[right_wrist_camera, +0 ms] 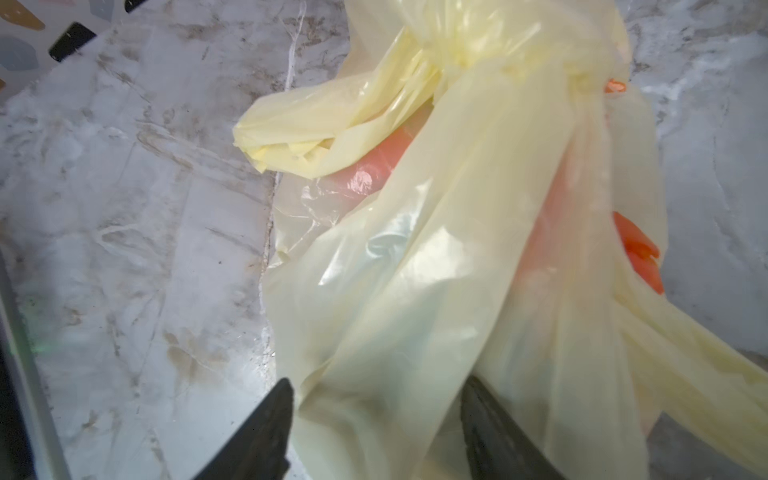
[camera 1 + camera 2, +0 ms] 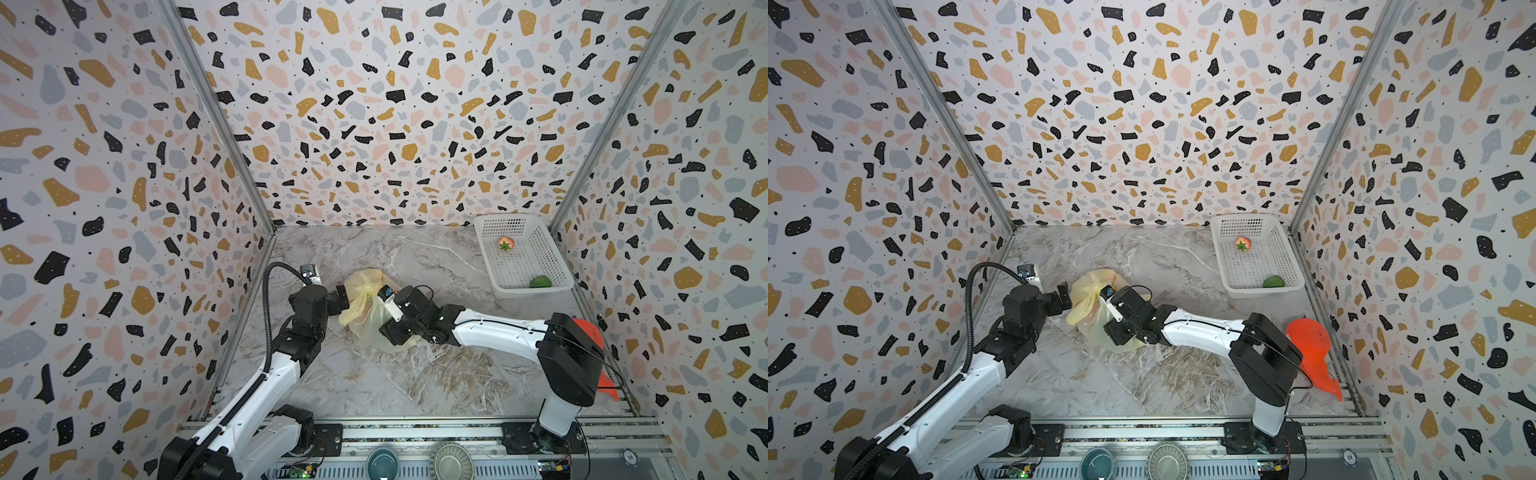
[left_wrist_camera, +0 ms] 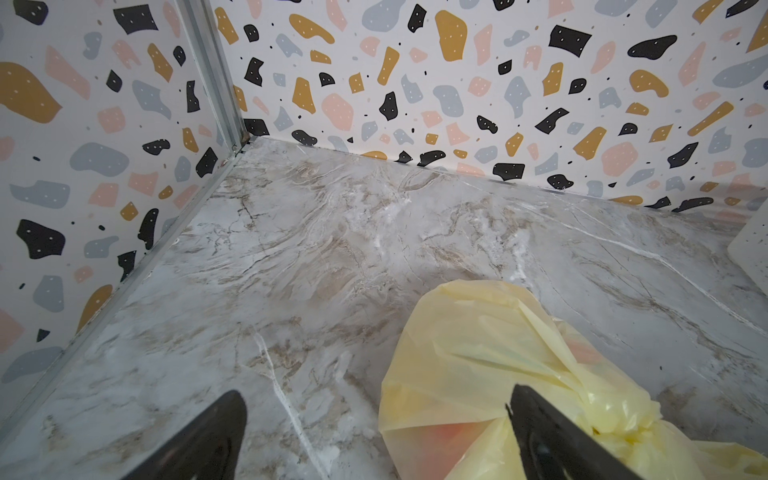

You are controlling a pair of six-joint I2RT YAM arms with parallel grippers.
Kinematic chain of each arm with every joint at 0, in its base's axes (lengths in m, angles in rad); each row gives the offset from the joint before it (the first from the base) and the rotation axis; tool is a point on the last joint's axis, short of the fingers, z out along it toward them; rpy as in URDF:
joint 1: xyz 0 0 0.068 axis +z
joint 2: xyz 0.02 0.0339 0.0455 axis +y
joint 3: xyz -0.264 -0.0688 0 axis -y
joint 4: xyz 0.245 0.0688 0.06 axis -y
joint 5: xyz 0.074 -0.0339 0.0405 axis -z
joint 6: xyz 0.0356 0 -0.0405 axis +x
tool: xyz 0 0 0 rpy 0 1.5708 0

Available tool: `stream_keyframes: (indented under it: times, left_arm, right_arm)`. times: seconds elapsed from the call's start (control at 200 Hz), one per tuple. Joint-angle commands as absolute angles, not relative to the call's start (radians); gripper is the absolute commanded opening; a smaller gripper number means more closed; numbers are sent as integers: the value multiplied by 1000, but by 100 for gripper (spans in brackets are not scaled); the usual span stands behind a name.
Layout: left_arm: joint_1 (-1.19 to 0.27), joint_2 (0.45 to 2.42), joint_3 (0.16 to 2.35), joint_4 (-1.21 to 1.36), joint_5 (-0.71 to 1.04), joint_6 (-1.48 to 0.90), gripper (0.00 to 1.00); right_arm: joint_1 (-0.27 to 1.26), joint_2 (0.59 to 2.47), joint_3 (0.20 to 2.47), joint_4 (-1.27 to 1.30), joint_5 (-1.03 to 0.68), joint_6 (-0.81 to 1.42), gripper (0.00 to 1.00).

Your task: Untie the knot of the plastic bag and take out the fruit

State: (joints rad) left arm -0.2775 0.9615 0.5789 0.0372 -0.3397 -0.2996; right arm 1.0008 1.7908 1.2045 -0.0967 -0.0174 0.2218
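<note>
Jaws of the right gripper [image 1: 376, 382] stand half apart astride a crinkled fold of the thin, translucent pale-yellow plastic bag [image 1: 415, 270], mid-frame in both top views; its bunched knot [image 1: 465, 54] sits beyond. The left gripper [image 3: 376, 390] gapes wide, holding nothing, beside it on the veined marble table [image 3: 291, 249].

We are holding both arms reached toward the middle: the left hand [image 3: 374, 399] is showing jaws spread wide, the right hand [image 1: 378, 382] jaws only partly apart.
</note>
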Motion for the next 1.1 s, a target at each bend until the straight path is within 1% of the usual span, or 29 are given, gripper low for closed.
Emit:
stream_keyframes:
  times: [0.0,0.14,0.205,0.23,0.39,0.571,0.726,0.826,0.896,0.941,1.011,1.096]
  left_arm:
    - [-271,962,613,43,-345,-293,99]
    - [-270,965,628,23,-345,-280,100]
    - [-270,972,638,14,-340,-272,99]
    - [-270,975,642,11,-334,-267,100]
    - [-270,1005,675,-4,-283,-246,100]
    - [-280,1038,713,-39,-224,-189,100]
    - [-307,1050,726,-53,-190,-148,100]
    - [-335,1064,729,-52,-157,-122,100]
    - [-364,1082,734,-56,-132,-95,100]
    - [-386,1091,740,-61,-113,-76,100]
    - [-425,1104,751,-71,-86,-36,100]
    - [-470,1111,768,-89,-70,11,100]
  right_arm:
    - [1010,1820,1266,-88,9,208,45]
    - [1019,1809,1250,-134,26,187,14]
    - [1019,1780,1224,-166,42,165,3]
    - [1019,1770,1217,-181,53,154,0]
    - [1012,1687,1179,-296,106,26,0]
    - [953,1606,1151,-436,140,-97,0]
    - [862,1559,1132,-525,229,-127,0]
    - [810,1530,1107,-530,282,-139,0]
    - [768,1517,1094,-523,305,-138,0]
    - [739,1510,1089,-516,287,-132,0]
    - [707,1494,1094,-508,231,-120,14]
    - [689,1458,1098,-500,149,-110,42]
